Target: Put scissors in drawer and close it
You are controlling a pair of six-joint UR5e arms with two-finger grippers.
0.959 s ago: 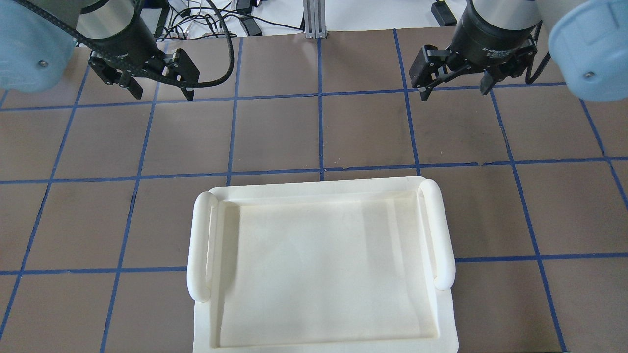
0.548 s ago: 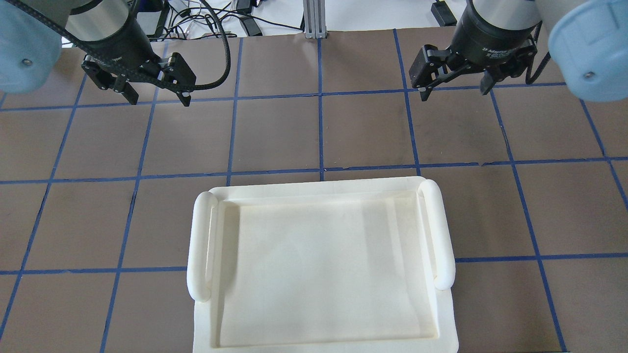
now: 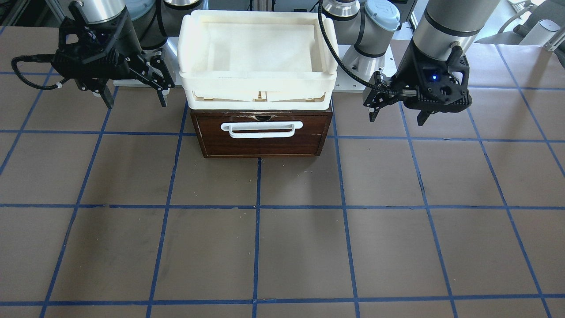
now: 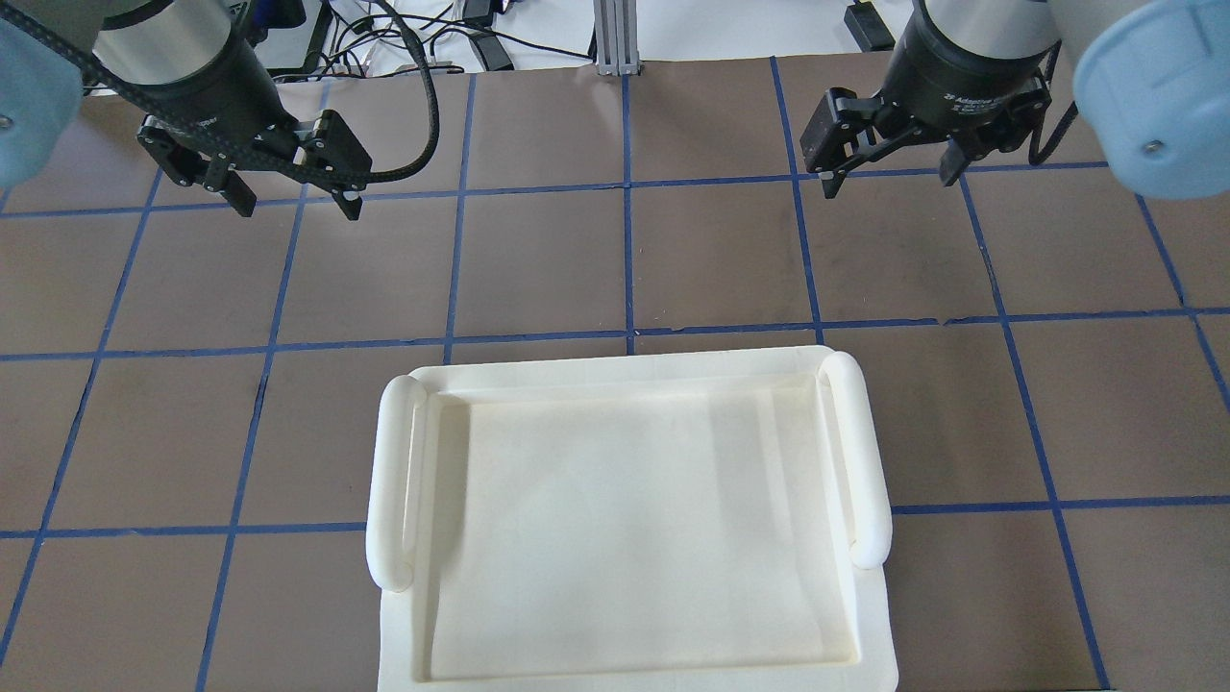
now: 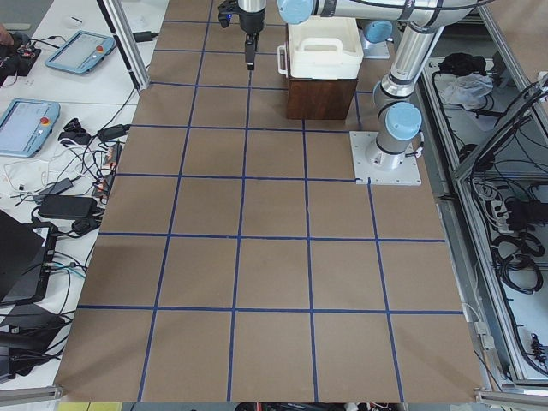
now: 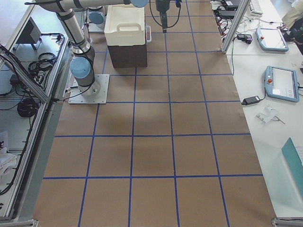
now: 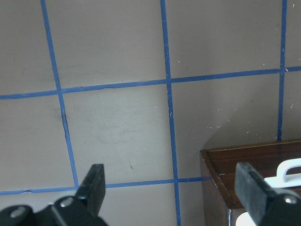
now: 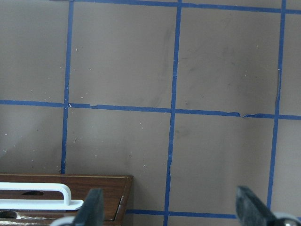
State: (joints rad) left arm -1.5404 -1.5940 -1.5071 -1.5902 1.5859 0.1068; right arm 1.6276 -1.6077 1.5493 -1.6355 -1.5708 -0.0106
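Dark-brown wooden drawer point(image 3: 262, 141), its white bar handle point(image 3: 262, 128) facing the operators' side, sits shut beneath stacked cream trays point(image 3: 258, 86), so its interior is hidden. The scissors appear in no view and are judged, not seen, to lie inside. The top tray shows only its pale floor. Left gripper point(image 3: 396, 117) and right gripper point(image 3: 136, 102) hover either side above the surface point(image 3: 282, 247), fingers spread and holding nothing, apart from the handle. This posture suits a finished task.
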